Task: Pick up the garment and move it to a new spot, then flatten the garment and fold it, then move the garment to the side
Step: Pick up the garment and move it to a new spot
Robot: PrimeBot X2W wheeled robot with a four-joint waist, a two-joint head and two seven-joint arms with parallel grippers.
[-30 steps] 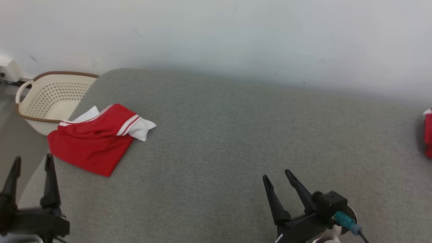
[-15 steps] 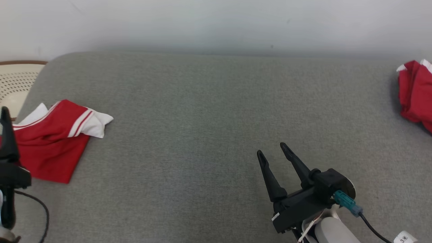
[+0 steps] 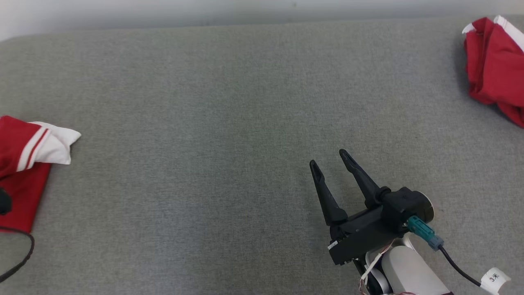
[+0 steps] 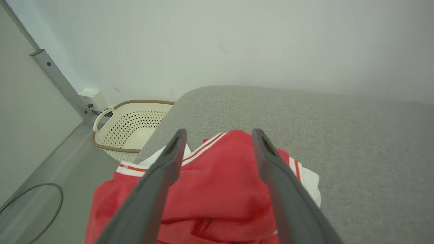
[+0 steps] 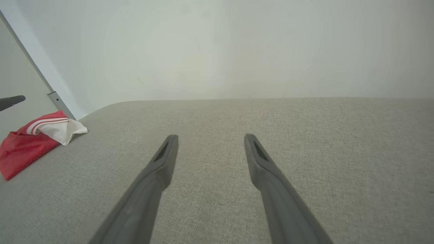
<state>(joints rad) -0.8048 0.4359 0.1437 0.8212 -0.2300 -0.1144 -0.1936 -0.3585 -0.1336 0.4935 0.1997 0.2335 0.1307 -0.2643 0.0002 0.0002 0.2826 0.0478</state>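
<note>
A red garment with white stripes lies folded at the left edge of the grey cushioned surface. In the left wrist view my left gripper hovers open just over this garment, holding nothing. A second red garment sits crumpled at the far right edge. My right gripper stands open over bare surface near the front right, well apart from both garments. The right wrist view shows that gripper empty, with the folded garment far off at the left.
A cream perforated basket stands on the floor beyond the surface's left end, next to the white wall. A dark cable lies on the floor there. Another cable loops at the head view's lower left.
The head camera has turned right and tilted down, so the whole picture slid left; the crumpled garment came in at the right, and the basket and left gripper slid out.
</note>
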